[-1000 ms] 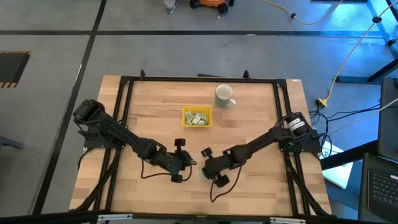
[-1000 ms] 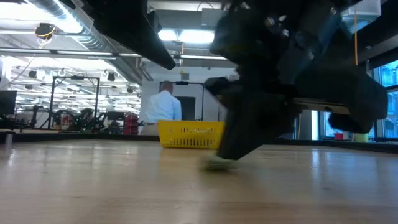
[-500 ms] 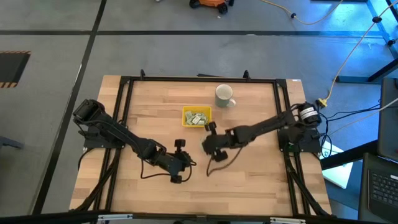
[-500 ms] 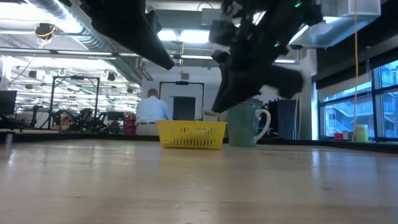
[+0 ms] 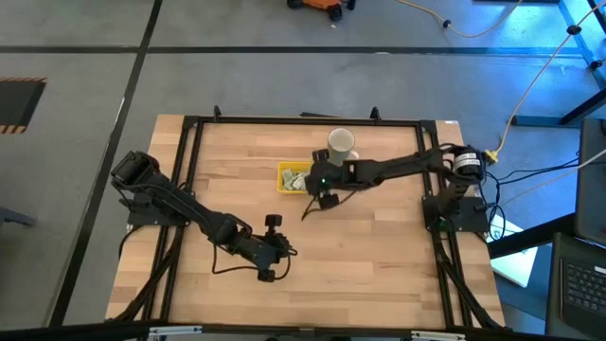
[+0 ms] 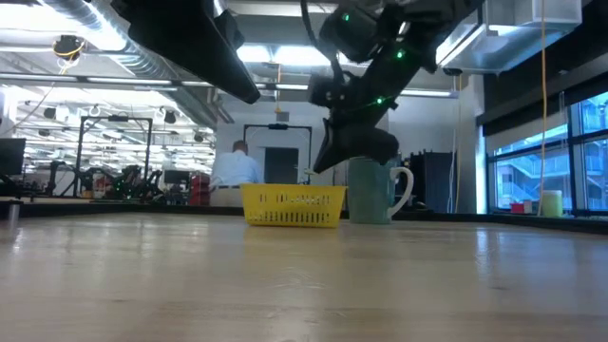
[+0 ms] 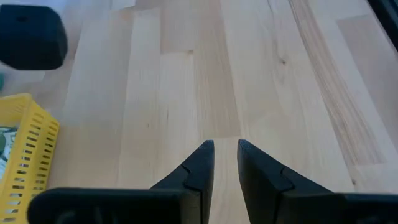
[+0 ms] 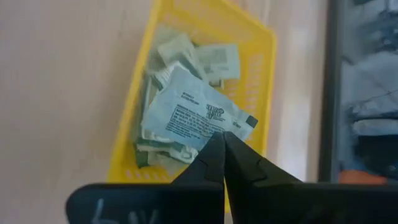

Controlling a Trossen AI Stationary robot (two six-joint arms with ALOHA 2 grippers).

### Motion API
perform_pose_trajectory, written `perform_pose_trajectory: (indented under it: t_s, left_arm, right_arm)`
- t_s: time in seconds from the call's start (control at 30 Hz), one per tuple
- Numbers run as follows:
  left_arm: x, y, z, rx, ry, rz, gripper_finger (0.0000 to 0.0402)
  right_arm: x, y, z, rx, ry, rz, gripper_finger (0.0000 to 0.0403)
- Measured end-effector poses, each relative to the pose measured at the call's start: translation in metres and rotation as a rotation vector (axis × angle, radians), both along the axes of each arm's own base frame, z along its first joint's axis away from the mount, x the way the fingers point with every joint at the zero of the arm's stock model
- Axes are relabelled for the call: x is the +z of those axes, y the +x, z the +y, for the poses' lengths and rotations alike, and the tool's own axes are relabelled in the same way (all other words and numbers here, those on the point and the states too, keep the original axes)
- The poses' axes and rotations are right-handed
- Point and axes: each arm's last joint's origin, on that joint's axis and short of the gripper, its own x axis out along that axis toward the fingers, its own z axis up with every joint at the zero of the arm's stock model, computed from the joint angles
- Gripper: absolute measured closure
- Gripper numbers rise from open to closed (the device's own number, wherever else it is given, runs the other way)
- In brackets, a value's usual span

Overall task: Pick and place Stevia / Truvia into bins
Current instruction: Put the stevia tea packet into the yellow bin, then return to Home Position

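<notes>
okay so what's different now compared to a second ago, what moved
The right gripper, shut on a pale green-and-white paper sachet, lifted it off the wooden table and carried it from near the front to above the small yellow tray. The left gripper, white mug and tray stayed put.

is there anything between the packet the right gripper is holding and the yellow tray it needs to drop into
Nothing visible is in the way. The right gripper is shut on a sachet and hangs over the yellow tray, with only the sachets already in the tray beneath it. The white mug stands beside the tray, not in the path.
</notes>
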Motion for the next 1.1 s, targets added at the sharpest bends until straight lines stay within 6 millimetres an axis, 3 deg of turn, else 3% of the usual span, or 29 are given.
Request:
perform_pose_trajectory:
  t_s: [0.17, 0.33, 0.67, 0.87, 1.1]
  left_arm:
    - [0.0, 0.0, 0.0, 0.0, 0.0, 0.0, 0.0336]
    - [0.0, 0.0, 0.0, 0.001, 0.0, -0.002, 0.0336]
    - [0.0, 0.0, 0.001, 0.018, 0.019, -0.013, 0.0336]
    - [0.009, 0.0, 0.007, 0.014, 0.136, -0.051, 0.0336]
    - [0.034, -0.002, 0.031, 0.023, 0.128, -0.101, 0.0336]
  right_arm:
    - [-0.007, -0.002, -0.02, 0.011, 0.101, 0.008, 0.0402]
    - [-0.01, -0.002, -0.022, 0.008, 0.126, 0.014, 0.0393]
    - [-0.007, -0.003, -0.022, -0.038, 0.153, -0.01, 0.0322]
    - [0.026, -0.018, -0.003, -0.024, 0.24, -0.055, 0.0303]
    - [0.067, -0.057, 0.022, -0.005, 0.439, -0.012, 0.0302]
